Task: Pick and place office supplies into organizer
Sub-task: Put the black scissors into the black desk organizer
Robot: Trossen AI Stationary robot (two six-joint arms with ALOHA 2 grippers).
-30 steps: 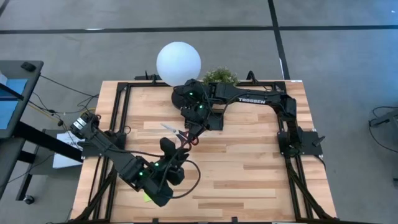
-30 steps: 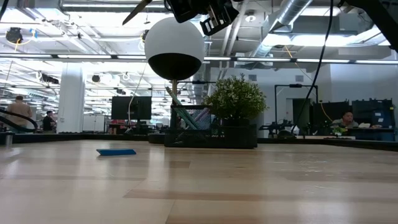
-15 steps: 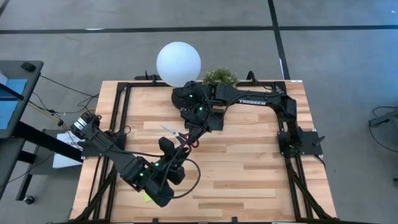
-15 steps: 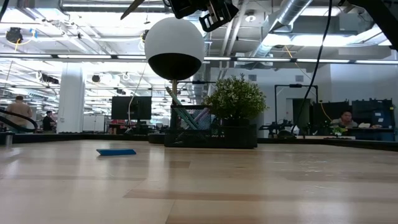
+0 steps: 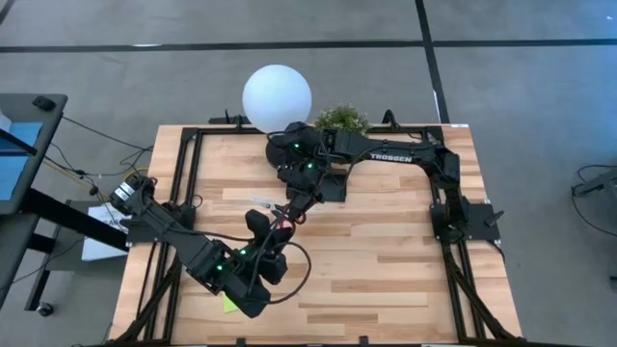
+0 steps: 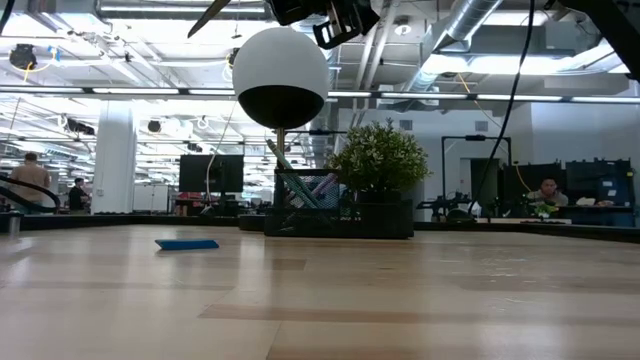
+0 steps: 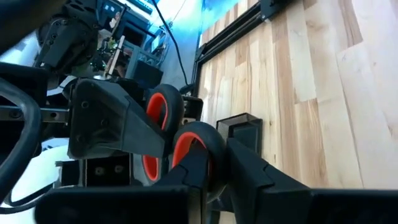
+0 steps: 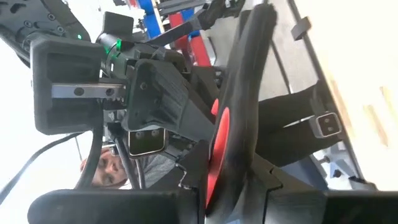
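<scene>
The red-handled scissors (image 5: 270, 204) hang in the air over the table's middle, between my two grippers. My left gripper (image 5: 260, 227) comes at them from the near side and is shut on a red handle loop. My right gripper (image 5: 292, 206) reaches in from the far side, fingers around the handle end too. In the low view only the blade tip (image 6: 208, 14) and the right gripper (image 6: 335, 14) show, at the top edge. The black organizer (image 6: 338, 206) stands at the far edge with pens in it. A blue eraser (image 6: 187, 244) lies flat on the table. My left gripper pinches one red handle loop (image 7: 194, 144) of the scissors between its two fingers, coming nearly level from the table's near side. The scissors are lifted clear of the table. My right gripper has the scissors' handle (image 8: 219, 138) between its two fingers, coming nearly level from the far side; the handle runs along the fingers. The fingers themselves hide the exact contact.
A lamp with a white globe (image 5: 277, 98) and a potted plant (image 5: 342, 119) stand at the far edge beside the organizer. A lime-green sticky pad (image 5: 228, 305) lies under my left arm near the front edge. Bare wood stretches to the right (image 5: 386, 260).
The scissors' blade tip has swung a little leftward in the low view, and my right gripper has tipped slightly with it. Both arms have otherwise kept their places.
</scene>
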